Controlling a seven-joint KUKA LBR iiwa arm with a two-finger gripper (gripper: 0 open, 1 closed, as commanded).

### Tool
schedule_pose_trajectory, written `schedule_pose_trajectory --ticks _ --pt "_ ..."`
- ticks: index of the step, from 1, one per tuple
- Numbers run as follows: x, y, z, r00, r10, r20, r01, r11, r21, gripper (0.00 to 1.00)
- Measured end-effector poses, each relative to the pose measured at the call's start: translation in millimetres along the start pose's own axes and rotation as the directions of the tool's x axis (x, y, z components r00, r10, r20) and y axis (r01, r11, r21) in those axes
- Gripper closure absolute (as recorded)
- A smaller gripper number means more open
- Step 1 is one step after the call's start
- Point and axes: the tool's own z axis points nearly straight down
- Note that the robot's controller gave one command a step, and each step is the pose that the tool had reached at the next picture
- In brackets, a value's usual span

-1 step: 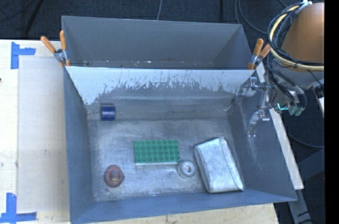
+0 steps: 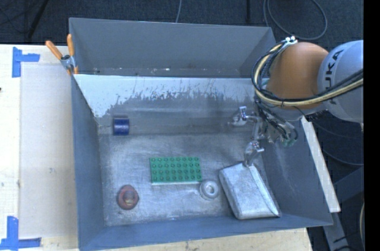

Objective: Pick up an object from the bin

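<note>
My gripper (image 2: 247, 134) hangs at the right side of the bin, its two fingers spread open with nothing between them. One fingertip (image 2: 239, 118) points toward the back, the other (image 2: 254, 150) sits just above the top corner of a grey rectangular block (image 2: 248, 191) lying in the front right corner. A small silver ring-shaped piece (image 2: 209, 188) rests on the floor just left of that block.
A green studded plate (image 2: 175, 170) lies flat in the middle of the floor. A brown round disc (image 2: 127, 197) sits at the front left, and a small blue cylinder (image 2: 121, 126) lies at the back left near the wall.
</note>
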Motion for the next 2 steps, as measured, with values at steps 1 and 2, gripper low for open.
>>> schedule_pose_trajectory --ticks 1,2 --pt "32.7 71 -66 0.981 0.194 -0.027 -0.194 0.981 -0.004 0.00" --pt "8.5 111 16 0.994 0.105 -0.019 -0.105 0.994 -0.002 0.00"
